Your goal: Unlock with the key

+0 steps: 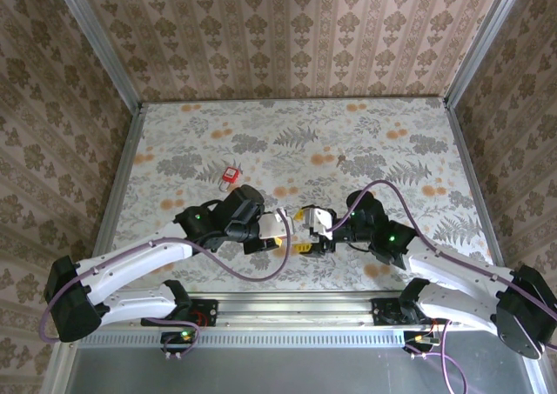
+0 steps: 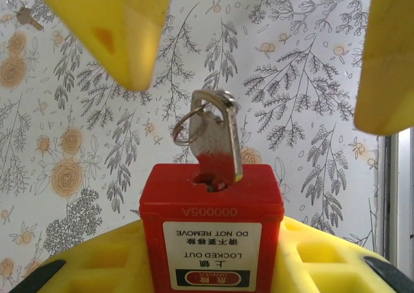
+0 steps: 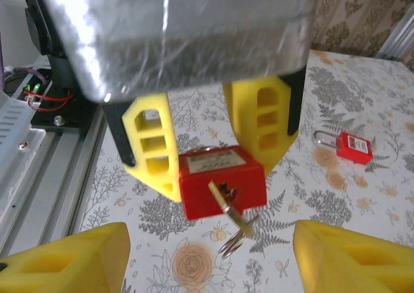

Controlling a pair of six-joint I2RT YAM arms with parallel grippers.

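Pinching the red padlock [image 2: 212, 206] by its body, the left gripper [image 3: 220, 173] holds it clear of the tabletop [image 1: 392, 150], close to the near edge where the metal rail [image 1: 296, 305] runs. The key [image 2: 218, 147] sits in the keyhole on the lock's free face and sticks out toward the right gripper [image 3: 210, 244], with its key ring [image 2: 184, 128] hanging from the head. The right gripper is spread wide. Its yellow fingers [image 2: 116, 34] stand on either side of the key with air between each one and the metal, touching nothing. The two grippers face each other nose to nose, midway along the near strip of the tabletop. A second padlock [image 1: 230, 175] lies flat on the tabletop, well apart from them, beyond the left arm. Behind the grippers the patterned surface stretches broad to the wallpapered walls [image 1: 287, 29] that close it on three sides.
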